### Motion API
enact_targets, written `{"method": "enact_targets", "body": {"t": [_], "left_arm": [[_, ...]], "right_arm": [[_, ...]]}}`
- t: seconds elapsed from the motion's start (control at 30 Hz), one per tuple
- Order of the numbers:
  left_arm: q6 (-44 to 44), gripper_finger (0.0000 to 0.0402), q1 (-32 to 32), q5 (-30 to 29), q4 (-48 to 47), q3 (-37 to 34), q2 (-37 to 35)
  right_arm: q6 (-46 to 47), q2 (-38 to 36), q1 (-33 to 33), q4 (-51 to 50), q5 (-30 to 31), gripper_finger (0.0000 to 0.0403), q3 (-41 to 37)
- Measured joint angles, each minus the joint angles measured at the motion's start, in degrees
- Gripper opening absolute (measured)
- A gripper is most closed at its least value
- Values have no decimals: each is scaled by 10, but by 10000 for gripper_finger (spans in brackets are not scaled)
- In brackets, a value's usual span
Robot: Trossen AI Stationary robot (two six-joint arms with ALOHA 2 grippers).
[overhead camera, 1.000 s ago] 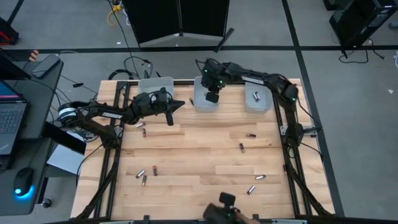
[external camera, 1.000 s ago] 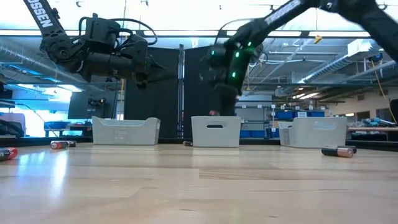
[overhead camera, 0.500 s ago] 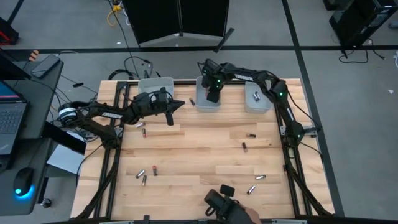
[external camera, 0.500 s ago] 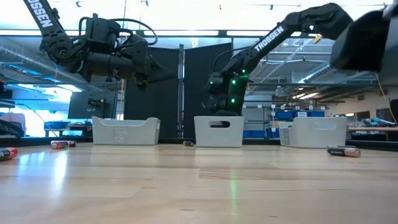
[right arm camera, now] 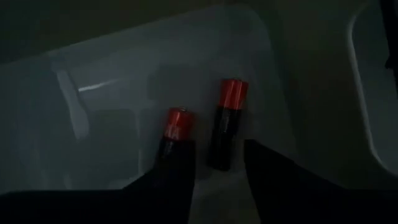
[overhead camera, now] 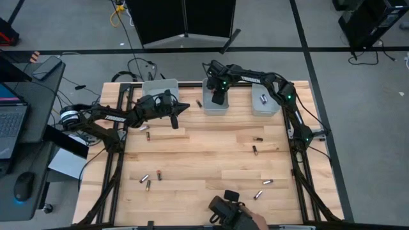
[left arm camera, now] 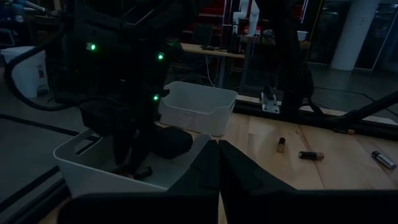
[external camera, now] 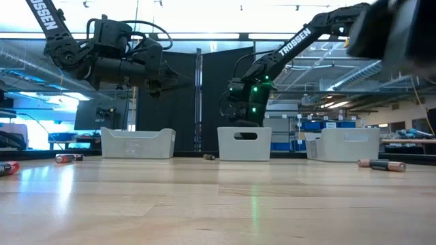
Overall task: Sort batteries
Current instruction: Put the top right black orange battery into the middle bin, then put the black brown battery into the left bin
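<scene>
The right hand is hovering inside the middle translucent plastic bin, fingers apart above two black, red-capped batteries lying side by side, long axes roughly parallel, red ends pointing away from the hand. The left hand is waiting pressed together above the wooden worktop — about nine loose batteries are lying there unsorted, so most of the job looks undone.

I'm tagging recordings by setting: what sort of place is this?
Probably a robotics lab or workshop: a wooden table on a bare floor, exposed ceiling ducts and shelving beyond in the low view, and a desk with a laptop beside the rig.
</scene>
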Motion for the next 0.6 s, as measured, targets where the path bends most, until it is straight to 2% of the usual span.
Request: {"method": "enact_targets", "body": {"t": [0.1, 0.17, 0.23, 0.33, 0.37, 0.47, 0.6], "left_arm": [[0, 5, 0, 0, 0, 0, 0], [1, 5, 0, 0, 0, 0, 0], [1, 5, 0, 0, 0, 0, 0], [2, 5, 0, 0, 0, 0, 0], [2, 5, 0, 0, 0, 0, 0], [2, 5, 0, 0, 2, 0, 0], [13, 5, 0, 0, 2, 0, 0]], "right_arm": [[-14, -21, 10, -13, 9, 156, 0], [-21, -44, 19, -30, 22, 139, 0], [-20, -70, 30, -46, 27, 103, 0], [-6, -113, 48, -56, 19, 27, -3], [-3, -128, 55, -54, 17, 15, -9], [11, -171, 76, -51, 14, 16, -51], [62, -233, 107, 13, 14, 8, -165]]}}
